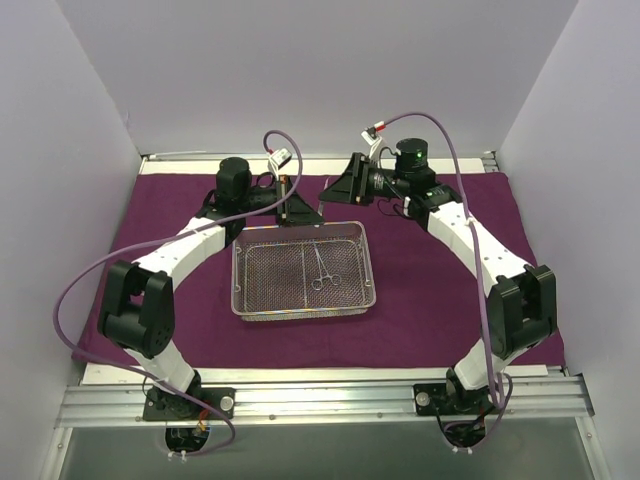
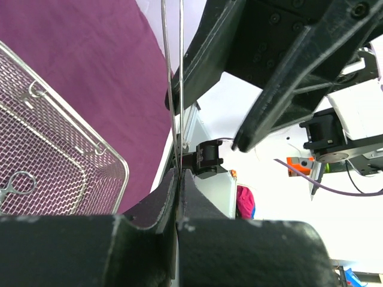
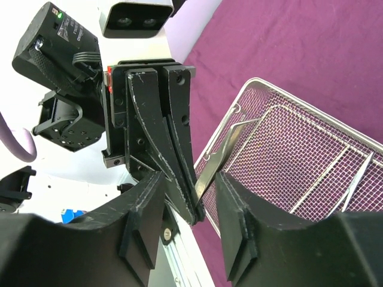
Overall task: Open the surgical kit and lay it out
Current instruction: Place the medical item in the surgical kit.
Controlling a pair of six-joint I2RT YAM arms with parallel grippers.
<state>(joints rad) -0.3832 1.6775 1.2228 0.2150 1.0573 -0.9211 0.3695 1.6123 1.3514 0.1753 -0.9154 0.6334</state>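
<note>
Judging from the layout, the opening was taken as done: the large dark purple cloth wrap was spread flat beneath both grippers, with the rectangular silver wire-mesh tray exposed just beneath them. A thin flat silver metal instrument was clamped in the closed left gripper and flanked by the parted, empty jaws of the right gripper. A small scissor-like metal instrument was seen in the tray, on the base side of the grippers, so laying out was judged unfinished.

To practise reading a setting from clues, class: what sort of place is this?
Probably a robotics lab test cell: two arms bolted to an aluminium rail, plain white walls around, a mesh tray staged on purple cloth.
</note>
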